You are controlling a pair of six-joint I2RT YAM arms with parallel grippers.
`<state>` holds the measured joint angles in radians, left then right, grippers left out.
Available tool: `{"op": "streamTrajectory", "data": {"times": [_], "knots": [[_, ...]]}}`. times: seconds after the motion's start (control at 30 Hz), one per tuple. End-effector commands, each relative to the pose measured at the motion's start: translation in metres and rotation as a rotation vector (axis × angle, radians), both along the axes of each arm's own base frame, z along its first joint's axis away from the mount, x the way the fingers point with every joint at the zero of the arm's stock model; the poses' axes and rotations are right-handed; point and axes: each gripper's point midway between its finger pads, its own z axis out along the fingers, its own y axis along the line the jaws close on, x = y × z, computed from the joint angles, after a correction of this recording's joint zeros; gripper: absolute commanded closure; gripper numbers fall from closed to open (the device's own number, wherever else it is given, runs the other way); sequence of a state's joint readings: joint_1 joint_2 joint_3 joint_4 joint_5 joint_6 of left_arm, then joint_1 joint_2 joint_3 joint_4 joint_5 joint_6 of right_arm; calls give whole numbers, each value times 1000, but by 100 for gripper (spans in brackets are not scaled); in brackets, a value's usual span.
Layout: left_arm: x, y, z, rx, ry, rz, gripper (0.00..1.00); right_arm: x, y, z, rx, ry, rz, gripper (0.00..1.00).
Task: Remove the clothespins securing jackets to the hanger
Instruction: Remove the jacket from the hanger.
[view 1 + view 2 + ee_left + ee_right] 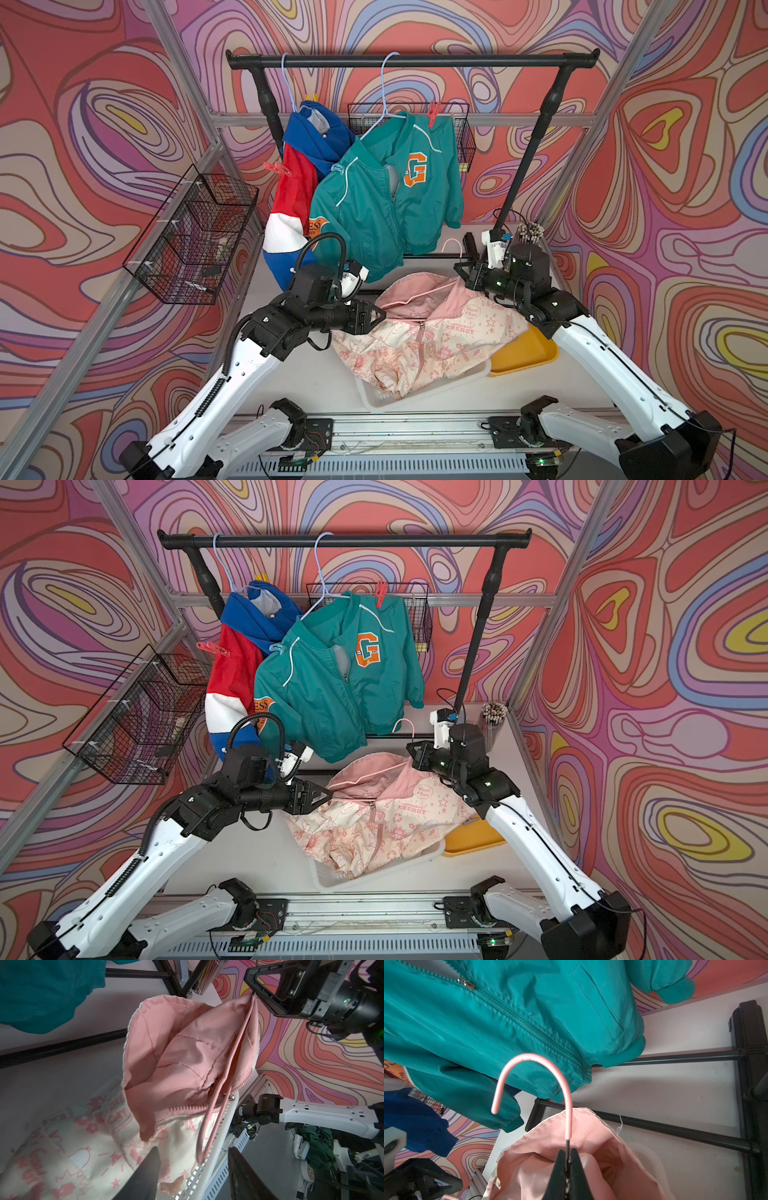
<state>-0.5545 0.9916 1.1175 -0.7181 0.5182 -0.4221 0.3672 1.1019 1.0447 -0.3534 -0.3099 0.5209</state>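
Observation:
The pink-and-cream jacket (424, 336) lies crumpled on the table over a white basket, on a pink hanger (566, 1093). My right gripper (568, 1156) is shut on the hanger's wire neck, just below the hook. My left gripper (193, 1149) hovers open at the jacket's collar, with the hanger's looped end (200, 1157) just ahead of its jaws. The teal jacket (386, 195) hangs from the rail with a red clothespin (433, 113) and a light blue one (337, 167). The blue-red-white jacket (299, 166) carries a red clothespin (277, 168) and a yellow one (314, 97).
A black clothes rail (415, 61) spans the back, and its foot bars (675, 1130) lie on the table. Wire baskets hang on the left (195, 232) and behind (465, 141). Under the pink jacket sit a white basket (374, 399) and a yellow tray (528, 353). A cup of sticks (530, 232) stands at the back right.

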Motion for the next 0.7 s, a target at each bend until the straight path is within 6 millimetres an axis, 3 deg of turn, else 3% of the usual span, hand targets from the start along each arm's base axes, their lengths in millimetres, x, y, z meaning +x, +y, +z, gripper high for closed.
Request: {"op": "streamTrajectory", "data": {"times": [0.0,0.37,0.5,0.67], "knots": [[-1,-9,18,-57,-39,-57,54,0,4,10,15,-38,30,100],[7,-20,8,-77,14,-69,100,-4,7,14,21,-52,56,100],[8,-19,10,-80,15,-51,100,-8,7,16,11,-64,65,100],[0,1,13,-28,-5,10,100,-7,-6,19,-11,-64,-10,46]]}}
